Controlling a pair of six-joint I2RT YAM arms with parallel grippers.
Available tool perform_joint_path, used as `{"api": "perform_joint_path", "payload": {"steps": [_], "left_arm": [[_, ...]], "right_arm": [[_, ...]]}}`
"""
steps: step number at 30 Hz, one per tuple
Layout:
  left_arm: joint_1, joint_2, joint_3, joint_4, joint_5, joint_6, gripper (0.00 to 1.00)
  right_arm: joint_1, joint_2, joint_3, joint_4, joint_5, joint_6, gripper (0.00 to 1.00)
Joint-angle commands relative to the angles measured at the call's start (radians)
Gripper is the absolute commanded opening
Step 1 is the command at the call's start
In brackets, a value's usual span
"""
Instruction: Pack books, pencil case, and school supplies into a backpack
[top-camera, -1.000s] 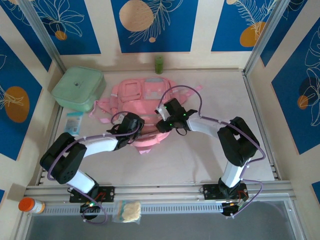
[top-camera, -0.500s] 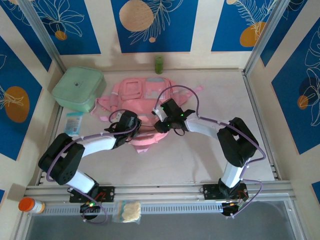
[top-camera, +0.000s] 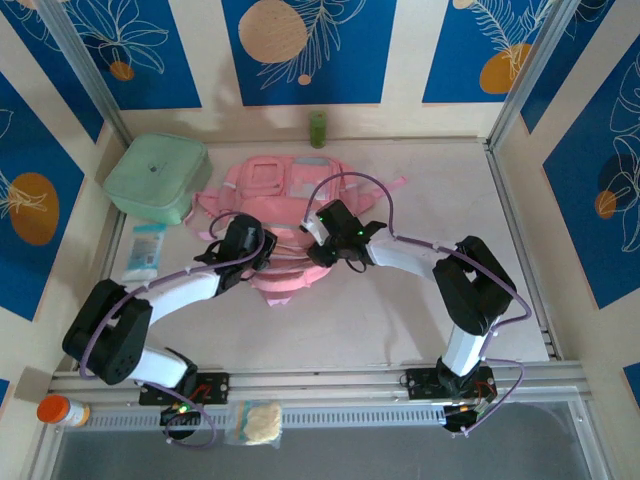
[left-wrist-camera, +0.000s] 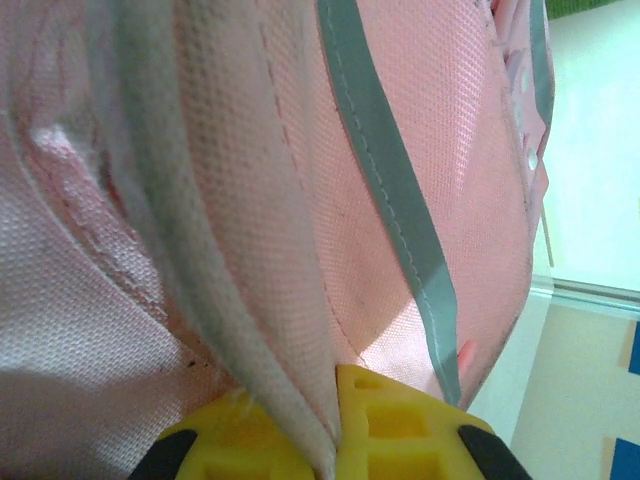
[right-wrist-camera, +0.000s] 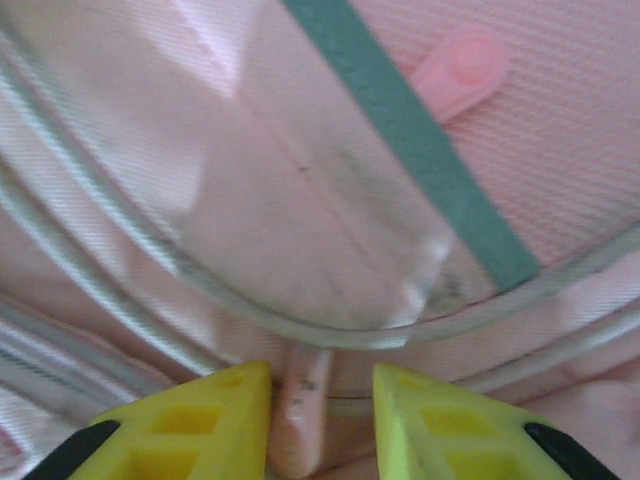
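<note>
Left hand, right hand on backpack

A mint-green box, green bottle and teal packet rest on the table.

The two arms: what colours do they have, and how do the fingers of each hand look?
Both the left arm and the right arm have white links, bulky black joints and a thin purple cable running along them. The fingers are bright yellow plastic with square recesses and black bases.
</note>
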Motion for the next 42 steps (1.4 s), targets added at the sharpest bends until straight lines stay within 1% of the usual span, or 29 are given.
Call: {"api": "perform_joint_path", "payload": {"steps": [1,3,6,8,11,14,16,18,19,20,21,23,25,26,27,28,29,30,31,32,33,34,35,36,38,39,41,42], "left_arm": [[0.020,-0.066,0.013,-0.030,0.000,0.082,0.00],[0.027,-0.080,0.011,-0.051,0.012,0.108,0.00],[0.034,-0.089,0.014,-0.069,0.036,0.128,0.00],[0.039,-0.097,-0.001,-0.040,0.047,0.137,0.00],[0.052,-0.099,0.009,-0.046,0.077,0.154,0.00],[0.056,-0.097,0.023,-0.059,0.090,0.174,0.00],[0.058,-0.097,0.031,-0.070,0.097,0.188,0.00],[0.059,-0.096,0.039,-0.088,0.099,0.209,0.00],[0.061,-0.094,0.041,-0.094,0.107,0.222,0.04],[0.062,-0.091,0.040,-0.098,0.117,0.235,0.16],[0.063,-0.096,0.037,-0.105,0.130,0.252,0.25],[0.066,-0.123,0.018,-0.115,0.150,0.287,0.40],[0.075,-0.178,0.002,-0.168,0.145,0.344,0.56],[0.083,-0.209,-0.002,-0.206,0.129,0.383,0.64],[0.102,-0.244,-0.003,-0.265,0.096,0.444,0.72],[0.129,-0.279,0.007,-0.346,0.040,0.513,0.84],[0.157,-0.308,0.019,-0.424,-0.026,0.564,0.94],[0.196,-0.335,0.030,-0.488,-0.105,0.630,1.00],[0.221,-0.360,0.027,-0.508,-0.205,0.715,0.99],[0.237,-0.374,0.014,-0.497,-0.281,0.794,0.99],[0.255,-0.377,-0.018,-0.438,-0.361,0.897,0.99],[0.274,-0.373,-0.058,-0.358,-0.403,0.996,1.00],[0.290,-0.364,-0.087,-0.289,-0.423,1.063,0.99],[0.308,-0.344,-0.117,-0.209,-0.425,1.145,0.99],[0.328,-0.282,-0.164,-0.038,-0.434,1.253,0.99],[0.350,-0.247,-0.160,-0.003,-0.390,1.277,0.99],[0.363,-0.173,-0.179,0.138,-0.350,1.358,0.99],[0.363,-0.139,-0.193,0.226,-0.330,1.405,0.99]], "right_arm": [[-0.031,-0.031,0.023,0.001,0.036,0.021,0.29],[-0.052,-0.045,0.021,-0.002,0.029,0.040,0.26],[-0.090,-0.042,0.040,-0.024,0.012,0.077,0.25],[-0.096,-0.043,0.041,-0.021,0.018,0.081,0.24],[-0.105,-0.045,0.047,-0.020,0.023,0.090,0.23],[-0.124,-0.042,0.074,-0.048,-0.019,0.117,0.23],[-0.113,-0.076,0.049,-0.039,-0.047,0.098,0.26],[-0.108,-0.127,0.018,-0.030,-0.069,0.105,0.31],[-0.113,-0.159,0.004,-0.034,-0.081,0.123,0.35],[-0.118,-0.181,-0.007,-0.043,-0.084,0.139,0.38],[-0.129,-0.215,-0.022,-0.057,-0.072,0.162,0.42],[-0.163,-0.285,-0.055,-0.081,-0.041,0.219,0.49],[-0.234,-0.365,-0.107,-0.093,-0.007,0.296,0.55],[-0.265,-0.402,-0.137,-0.088,0.033,0.330,0.58],[-0.306,-0.445,-0.175,-0.076,0.083,0.359,0.60],[-0.340,-0.487,-0.224,-0.052,0.146,0.378,0.61],[-0.364,-0.520,-0.262,-0.036,0.220,0.396,0.62],[-0.394,-0.551,-0.303,-0.023,0.311,0.418,0.65],[-0.425,-0.575,-0.336,-0.015,0.397,0.441,0.69],[-0.456,-0.592,-0.370,-0.003,0.446,0.458,0.72],[-0.495,-0.605,-0.409,0.029,0.458,0.462,0.80],[-0.543,-0.609,-0.449,0.088,0.435,0.457,0.96],[-0.574,-0.608,-0.484,0.139,0.406,0.439,0.99],[-0.602,-0.597,-0.522,0.223,0.387,0.416,0.99],[-0.633,-0.565,-0.576,0.351,0.379,0.386,0.99],[-0.638,-0.545,-0.607,0.440,0.364,0.352,0.99],[-0.659,-0.496,-0.658,0.612,0.286,0.302,0.99],[-0.673,-0.463,-0.678,0.692,0.216,0.277,0.99]]}}
